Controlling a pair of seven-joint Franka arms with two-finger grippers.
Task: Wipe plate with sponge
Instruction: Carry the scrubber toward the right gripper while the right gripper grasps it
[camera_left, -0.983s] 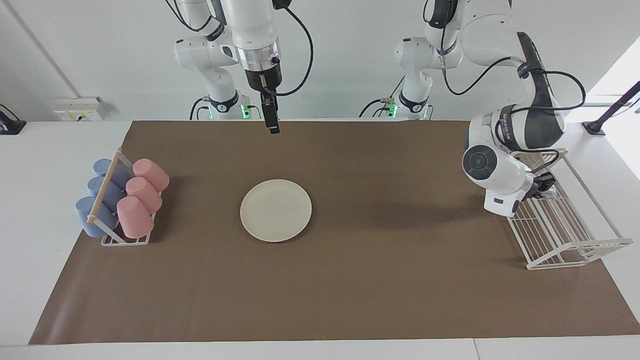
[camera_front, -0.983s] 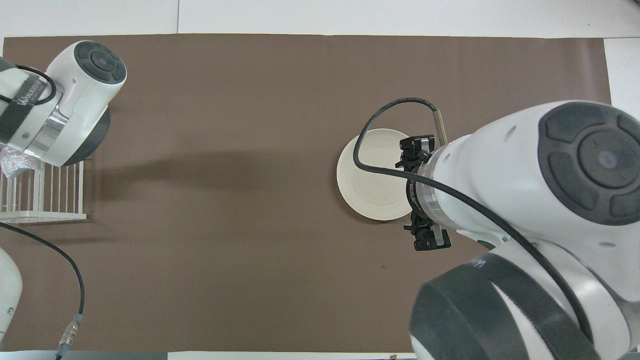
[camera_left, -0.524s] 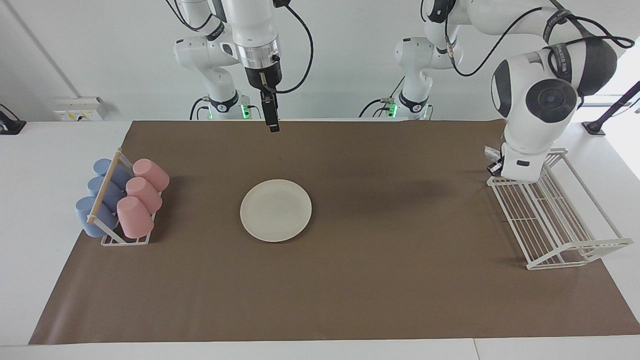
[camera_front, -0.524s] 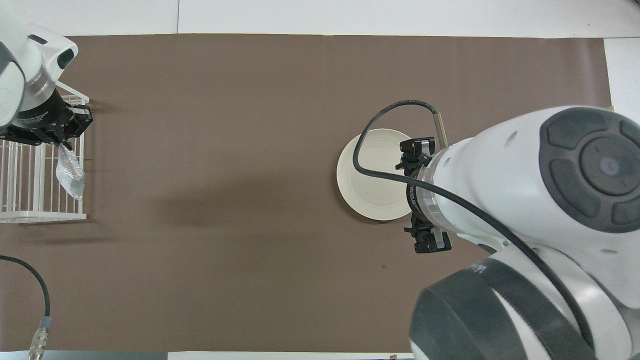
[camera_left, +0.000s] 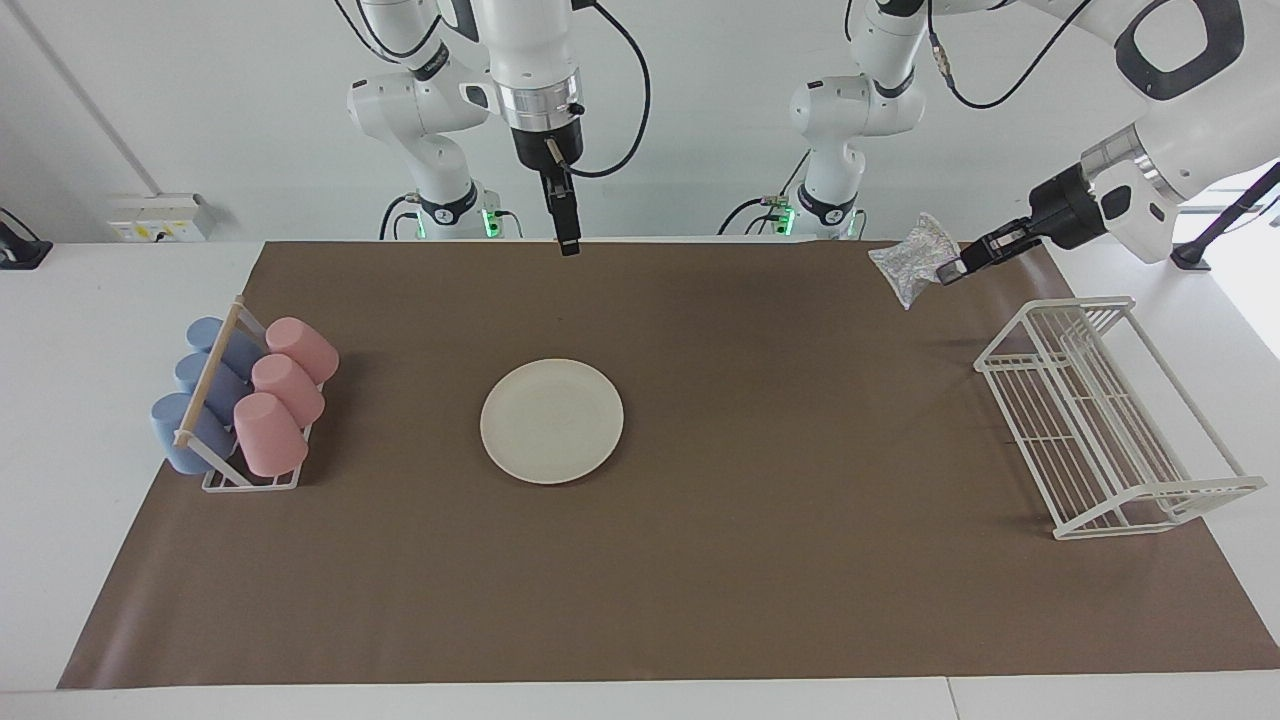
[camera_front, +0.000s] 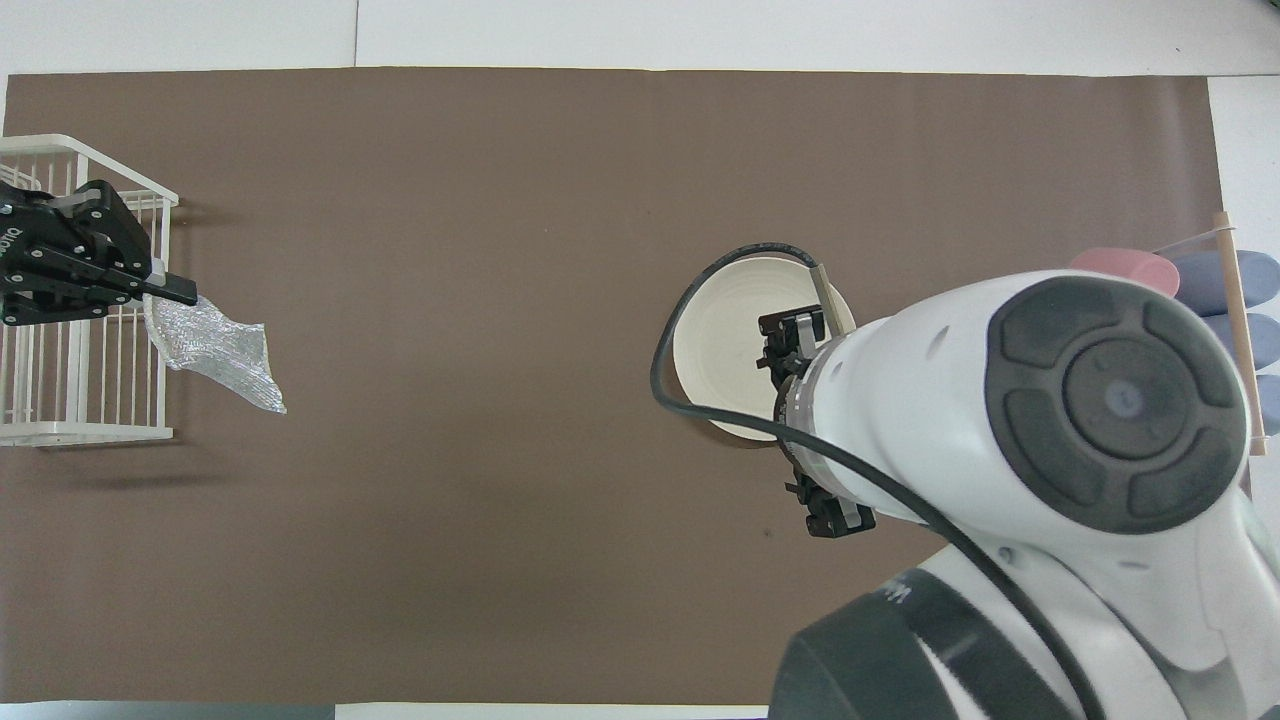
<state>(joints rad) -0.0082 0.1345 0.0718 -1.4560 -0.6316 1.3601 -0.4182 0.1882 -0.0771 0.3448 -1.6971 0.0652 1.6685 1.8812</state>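
The sponge (camera_left: 912, 258) has come up out of the rack (camera_left: 1105, 420), pinched in the left claw (camera_left: 958, 268) above the mat; carrying to the plate (camera_left: 551, 420) (well apart) comes next. The right claw (camera_left: 569, 246) waits open, high above the mat.

We see a white worktop (camera_left: 620, 702) with a big brown mat (camera_left: 760, 560) on it. A plain white wall (camera_left: 200, 100) stands at the back. Bright light comes from a window (camera_left: 1240, 150).

two high opposed views, shared table (camera_left: 700, 600)
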